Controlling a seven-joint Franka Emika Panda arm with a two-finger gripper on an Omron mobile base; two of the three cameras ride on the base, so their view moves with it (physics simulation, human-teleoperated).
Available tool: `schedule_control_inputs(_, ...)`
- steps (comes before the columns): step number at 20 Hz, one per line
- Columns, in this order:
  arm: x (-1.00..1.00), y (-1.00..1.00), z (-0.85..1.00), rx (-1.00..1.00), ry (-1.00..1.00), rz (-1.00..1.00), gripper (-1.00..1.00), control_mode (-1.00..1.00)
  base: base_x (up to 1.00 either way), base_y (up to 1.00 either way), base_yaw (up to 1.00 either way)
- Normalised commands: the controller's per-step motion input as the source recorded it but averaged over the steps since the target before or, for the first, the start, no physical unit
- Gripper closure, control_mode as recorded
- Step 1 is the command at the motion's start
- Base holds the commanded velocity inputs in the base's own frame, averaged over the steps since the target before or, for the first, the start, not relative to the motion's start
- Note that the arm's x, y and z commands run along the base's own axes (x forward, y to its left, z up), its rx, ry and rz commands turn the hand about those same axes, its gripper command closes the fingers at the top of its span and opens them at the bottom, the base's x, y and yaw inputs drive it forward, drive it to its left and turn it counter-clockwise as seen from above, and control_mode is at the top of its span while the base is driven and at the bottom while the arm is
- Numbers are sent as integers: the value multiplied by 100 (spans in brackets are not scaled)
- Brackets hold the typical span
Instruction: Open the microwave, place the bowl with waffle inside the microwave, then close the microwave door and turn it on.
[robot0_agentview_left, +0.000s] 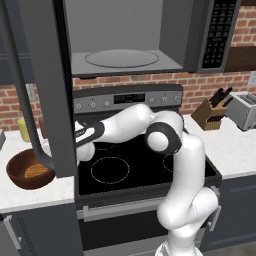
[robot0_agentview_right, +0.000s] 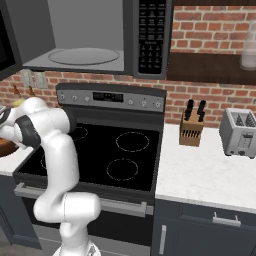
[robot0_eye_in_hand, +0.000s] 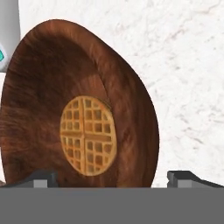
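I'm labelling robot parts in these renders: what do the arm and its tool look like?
The arm is glossy white, built of rounded tubular links with dark grey joint rings, one clear at the elbow. Near the wrist a black section carries small white markings. The tool shows two small dark grey finger tips. No cables are visible.

Glossy white rounded arm (robot0_agentview_left: 185, 165), dark joints, seemingly black wrist band.

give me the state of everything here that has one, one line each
microwave door: swung fully open
microwave: cavity open, turntable bare
bowl: on the counter, waffle inside, not gripped
waffle: flat in the bowl's bottom
gripper: open, fingertips either side of the bowl's rim
stove: burners dark, nothing on them
toaster: slots empty
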Motion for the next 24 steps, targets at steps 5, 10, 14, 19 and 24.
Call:
schedule_control_inputs(5, 1, 8, -18, 0, 0, -2, -100, -100, 0, 0, 0)
schedule_control_inputs(10, 0, 4, -23, 0, 0, -3, 100, -100, 0, 0, 0)
schedule_control_inputs(14, 0, 0, -18, 0, 0, -5, 100, -100, 0, 0, 0)
schedule_control_inputs(19, 0, -4, -5, 0, 0, -4, 100, -100, 0, 0, 0)
schedule_control_inputs(24, 0, -1, 0, 0, 0, 0, 100, -100, 0, 0, 0)
